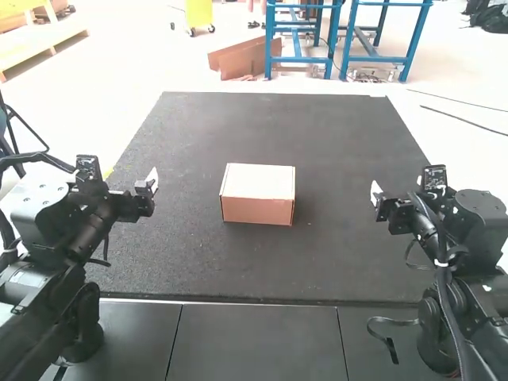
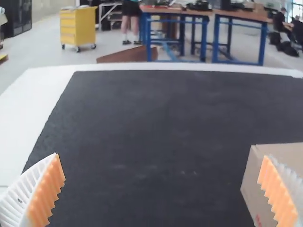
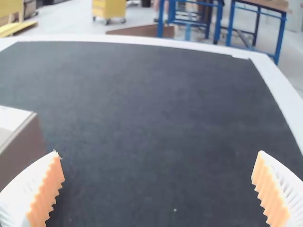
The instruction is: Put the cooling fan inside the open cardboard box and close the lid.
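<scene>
Nearest, the left tool (image 1: 148, 184) and right tool (image 1: 378, 196) hang above opposite sides of the black mat (image 1: 333, 143) on the bench, each with its white ribbed fingers spread wide and gripping nothing. Between them, well apart from both, the cardboard box (image 1: 258, 193) sits mid-mat, lid shut flat.

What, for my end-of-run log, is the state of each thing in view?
cardboard box: lid shut, upright on the mat, touched by neither gripper.
left gripper: open, holding nothing, off to one side of the box.
right gripper: open, holding nothing, off to the box's other side.
black mat: spread flat under the box.
</scene>
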Controlling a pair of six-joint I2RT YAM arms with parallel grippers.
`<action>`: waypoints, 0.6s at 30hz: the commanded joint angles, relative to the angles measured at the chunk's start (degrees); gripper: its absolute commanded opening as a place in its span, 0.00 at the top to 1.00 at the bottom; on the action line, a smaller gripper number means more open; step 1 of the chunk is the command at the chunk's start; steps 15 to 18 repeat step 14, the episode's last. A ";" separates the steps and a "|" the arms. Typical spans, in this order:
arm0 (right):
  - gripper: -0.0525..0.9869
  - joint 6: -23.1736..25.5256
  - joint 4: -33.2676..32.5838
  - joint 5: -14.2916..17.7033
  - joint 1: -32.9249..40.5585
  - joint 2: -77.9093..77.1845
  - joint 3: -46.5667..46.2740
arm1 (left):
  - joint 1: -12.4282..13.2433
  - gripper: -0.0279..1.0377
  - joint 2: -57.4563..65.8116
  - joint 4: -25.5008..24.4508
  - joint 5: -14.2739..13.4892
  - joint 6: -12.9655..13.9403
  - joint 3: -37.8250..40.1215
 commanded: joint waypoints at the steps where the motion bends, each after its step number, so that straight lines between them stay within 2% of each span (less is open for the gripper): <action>1: 0.08 -0.08 -0.25 0.97 -0.08 -0.73 -0.21 | 1.94 0.07 -0.78 -0.12 -0.65 1.12 -0.49; 5: 0.08 -0.87 1.24 1.06 0.28 -0.73 -0.21 | 2.82 0.07 -0.69 -0.91 -0.65 1.12 -0.49; 9: 0.08 -1.66 3.35 1.32 0.01 -0.82 -0.21 | 2.47 0.07 -0.69 -1.09 -0.65 1.20 -0.49; 13: 0.07 0.54 -0.52 1.68 -0.16 -0.73 -0.21 | 2.47 0.07 -0.78 -1.18 -0.65 1.20 -0.49; 18: 0.07 1.15 -0.52 1.68 -0.25 -0.82 -0.21 | 2.47 0.07 -0.69 -1.09 -0.65 1.20 -0.40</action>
